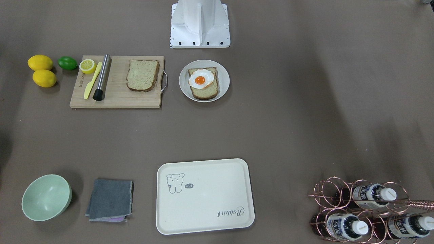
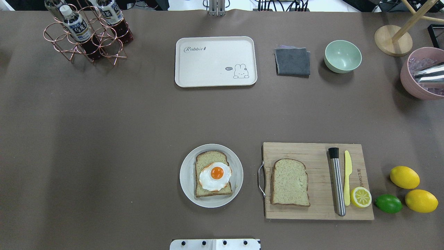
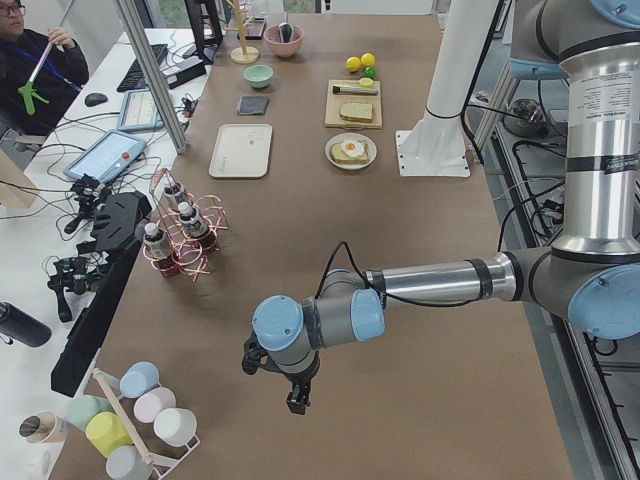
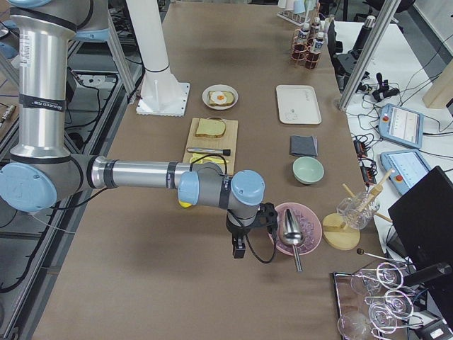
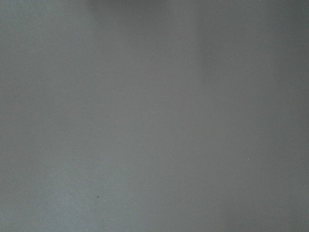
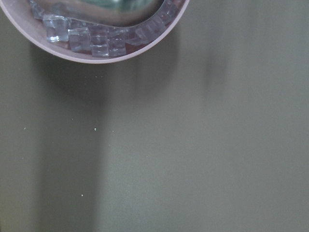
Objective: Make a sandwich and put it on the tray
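Observation:
One slice of brown seeded bread (image 2: 212, 187) lies on a round grey plate (image 2: 185, 177) with the fried egg (image 2: 215, 175) on top of it. The second slice (image 2: 290, 182) lies on the wooden cutting board (image 2: 312, 152). The cream-white tray (image 2: 208, 67) sits at the table's far side and holds nothing. My left gripper (image 3: 297, 400) hangs over bare table far to the left, seen only in the exterior left view. My right gripper (image 4: 239, 249) hangs beside a pink bowl, seen only in the exterior right view. I cannot tell whether either is open or shut.
A metal muddler (image 2: 337, 182), a yellow knife (image 2: 347, 177) and a lemon half (image 2: 360, 197) lie on the board. Two lemons (image 2: 404, 177) and a lime (image 2: 388, 203) sit beside it. A grey cloth (image 2: 292, 61), a green bowl (image 2: 342, 56), a pink ice bowl (image 2: 412, 78) and a bottle rack (image 2: 86, 33) stand at the far side.

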Available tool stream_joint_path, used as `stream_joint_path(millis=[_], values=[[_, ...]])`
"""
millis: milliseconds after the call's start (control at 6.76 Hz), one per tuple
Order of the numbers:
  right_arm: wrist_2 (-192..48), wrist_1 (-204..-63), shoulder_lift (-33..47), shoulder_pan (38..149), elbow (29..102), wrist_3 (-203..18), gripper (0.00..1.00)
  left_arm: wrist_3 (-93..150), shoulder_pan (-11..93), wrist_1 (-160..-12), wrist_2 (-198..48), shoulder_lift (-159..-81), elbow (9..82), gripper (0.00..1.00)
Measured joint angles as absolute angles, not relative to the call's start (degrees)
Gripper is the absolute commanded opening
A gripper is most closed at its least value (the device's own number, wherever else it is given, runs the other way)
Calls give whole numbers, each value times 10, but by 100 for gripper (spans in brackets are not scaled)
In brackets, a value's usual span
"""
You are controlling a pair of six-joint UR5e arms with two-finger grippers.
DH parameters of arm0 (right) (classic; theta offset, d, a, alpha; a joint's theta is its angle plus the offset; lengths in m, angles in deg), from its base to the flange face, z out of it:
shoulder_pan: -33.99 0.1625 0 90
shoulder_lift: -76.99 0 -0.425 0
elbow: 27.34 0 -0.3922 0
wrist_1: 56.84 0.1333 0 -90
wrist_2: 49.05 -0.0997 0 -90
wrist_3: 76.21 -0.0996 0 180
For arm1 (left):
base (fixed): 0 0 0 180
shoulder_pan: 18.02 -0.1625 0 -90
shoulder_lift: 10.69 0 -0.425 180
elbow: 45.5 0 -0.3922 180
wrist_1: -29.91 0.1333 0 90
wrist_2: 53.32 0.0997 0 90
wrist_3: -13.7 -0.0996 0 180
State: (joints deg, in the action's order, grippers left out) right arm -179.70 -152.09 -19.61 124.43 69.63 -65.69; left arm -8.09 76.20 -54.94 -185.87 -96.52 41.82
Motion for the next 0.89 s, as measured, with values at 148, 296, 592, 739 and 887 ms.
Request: stream_joint_path(millis=[148,296,592,739,887], values=[[-1797,-1521,-198,1244,697,-657,100,-80,762,-568,-1859,-969,420,99],[-1798,-1521,-197,1244,697,-658,100,-80,763,-581,-1859,-977,427,99],[-1824,-1521,-186,1245,707,-659,100,-80,763,-613,-1860,-1004,439,99],[-1831,-1520,-175,1245,714,-660,100,-80,763,-629,-1860,-1018,445,99],[-1835,-1520,-166,1245,723,-661,100,-80,759,-638,-1860,-1041,444,99]])
